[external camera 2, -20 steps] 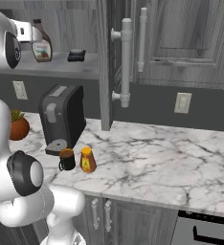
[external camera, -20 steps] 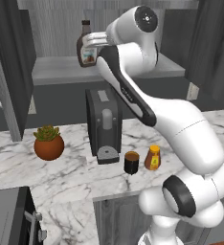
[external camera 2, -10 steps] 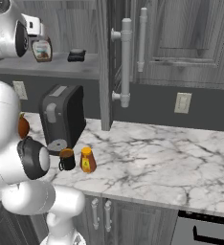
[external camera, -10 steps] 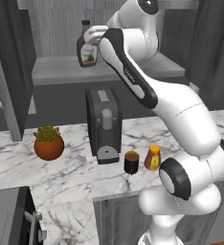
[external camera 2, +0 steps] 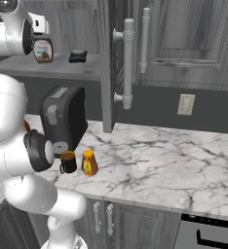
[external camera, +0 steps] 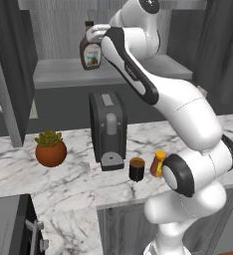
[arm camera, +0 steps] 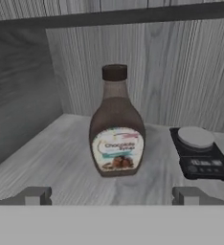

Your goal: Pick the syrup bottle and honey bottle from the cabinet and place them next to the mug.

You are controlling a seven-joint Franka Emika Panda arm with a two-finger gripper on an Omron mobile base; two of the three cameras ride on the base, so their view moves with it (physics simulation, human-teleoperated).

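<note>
1. The syrup bottle (arm camera: 117, 125), a tall dark brown plastic bottle with a narrow neck, a dark cap and a white-and-red label, stands upright on the pale grey shelf of the cabinet (external camera: 54, 74), a grey wood-grain wall recess with dark side panels.
2. The gripper (arm camera: 112, 196) of the white arm is at shelf height, pointed at the bottle. In the hand view its two dark tips are spread wide, one low on either side of the bottle, with nothing between them.
3. The step in hand looks to me like the reach for the syrup bottle; the grasp is not yet made.
4. The next move, I judge, calls for pushing the hand straight in until the bottle's wide body sits between the fingers, then closing without tipping it.
5. The honey bottle (external camera 2: 89, 162), small, amber-orange with an orange cap and yellow label, already stands on the white marble counter (external camera 2: 174, 165) just beside the mug (external camera 2: 68, 162), a small dark brown-black cylindrical cup. So half the task seems done.
6. Counted: one syrup bottle, one honey bottle, one mug.
7. Further out: one flat black kitchen scale with a pale round plate (arm camera: 198, 151) on the shelf near the syrup bottle, one dark boxy coffee machine (external camera: 108, 130) behind the mug, and one round terracotta pot with a green plant (external camera: 51, 149).
</note>
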